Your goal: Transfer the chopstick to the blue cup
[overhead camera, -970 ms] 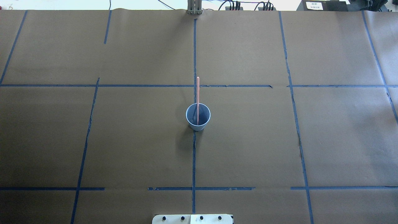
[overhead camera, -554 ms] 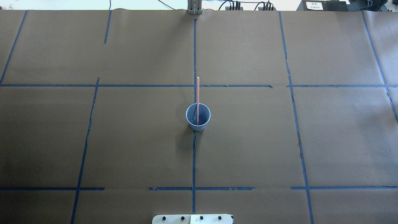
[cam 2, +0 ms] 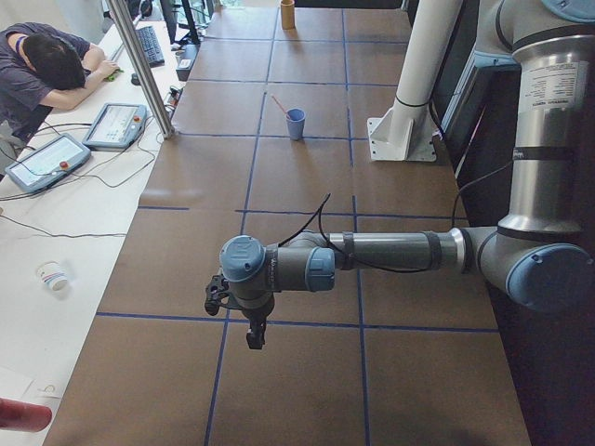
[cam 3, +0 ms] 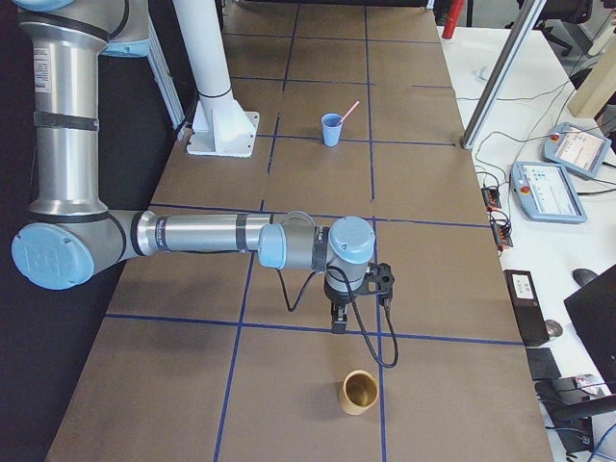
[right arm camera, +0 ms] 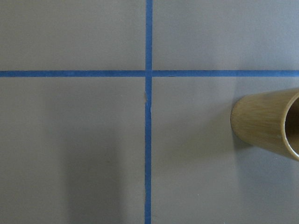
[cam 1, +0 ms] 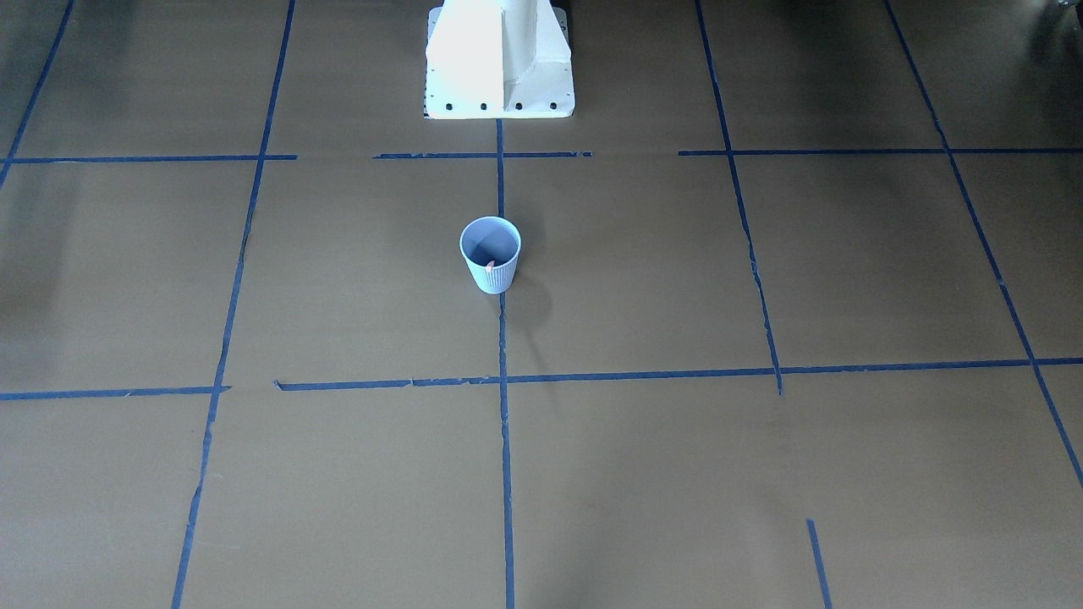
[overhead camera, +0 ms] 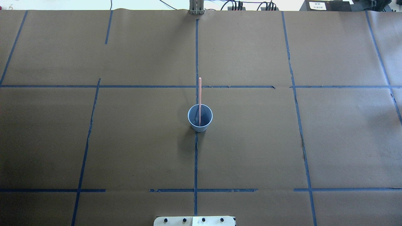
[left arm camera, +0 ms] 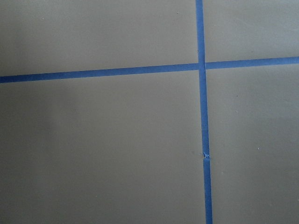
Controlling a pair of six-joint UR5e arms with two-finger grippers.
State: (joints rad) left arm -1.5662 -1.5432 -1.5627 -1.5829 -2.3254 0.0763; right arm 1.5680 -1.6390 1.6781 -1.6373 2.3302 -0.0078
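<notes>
The blue cup [overhead camera: 205,118] stands upright at the table's middle on the centre tape line. It also shows in the front view [cam 1: 492,275], the left view [cam 2: 295,124] and the right view [cam 3: 332,130]. The pinkish-red chopstick [overhead camera: 199,92] stands in the cup and leans over its far rim [cam 3: 348,111]. My left gripper [cam 2: 251,327] hangs over the table's left end, far from the cup. My right gripper [cam 3: 337,322] hangs over the right end. Both show only in side views, so I cannot tell whether they are open or shut. Nothing shows in them.
A tan cup [cam 3: 360,393] stands at the table's right end, just beyond my right gripper, and fills the right wrist view's right edge [right arm camera: 266,122]. The robot's white base [cam 1: 499,59] stands on the near side of the blue cup. A person [cam 2: 46,70] sits at a side desk.
</notes>
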